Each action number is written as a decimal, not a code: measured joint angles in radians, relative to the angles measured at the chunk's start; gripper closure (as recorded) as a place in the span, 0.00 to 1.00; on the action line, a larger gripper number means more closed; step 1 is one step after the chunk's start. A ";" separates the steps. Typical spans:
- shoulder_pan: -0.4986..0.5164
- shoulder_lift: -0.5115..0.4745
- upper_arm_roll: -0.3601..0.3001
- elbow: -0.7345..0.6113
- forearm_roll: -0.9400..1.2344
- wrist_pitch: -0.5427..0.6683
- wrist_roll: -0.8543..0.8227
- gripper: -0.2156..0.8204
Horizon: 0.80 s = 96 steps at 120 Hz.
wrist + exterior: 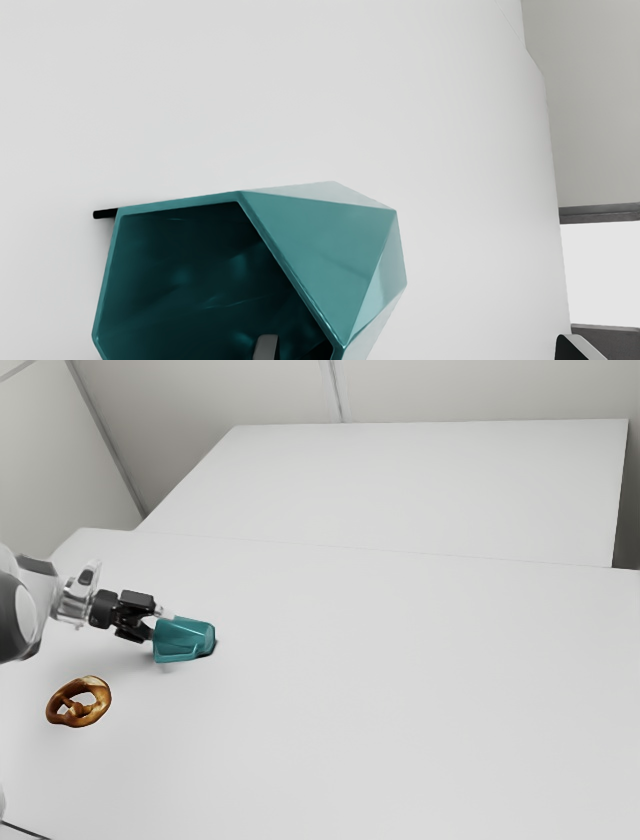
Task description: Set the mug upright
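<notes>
My black two-finger hand (pixel 159 622) stands open, one fingertip (pixel 266 348) at the mouth of the glossy teal faceted mug (pixel 183 640), sideways on white tabletop (pixel 400 690).

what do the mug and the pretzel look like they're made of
The mug looks like glazed ceramic, though smooth plastic is possible: its teal facets have a soft sheen, with faint glints inside.

The pretzel looks like baked dough with a lightly shiny crust, going by its uneven golden to dark brown colour; it could also be a painted imitation.
</notes>
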 joint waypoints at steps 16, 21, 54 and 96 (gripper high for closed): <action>-0.002 0.009 0.000 -0.002 -0.017 -0.010 0.009 0.21; -0.003 0.011 -0.001 -0.003 -0.021 -0.012 0.011 0.21; -0.011 0.012 -0.001 -0.003 -0.034 -0.019 0.025 0.30; -0.013 0.012 -0.001 -0.010 -0.049 -0.023 0.037 0.58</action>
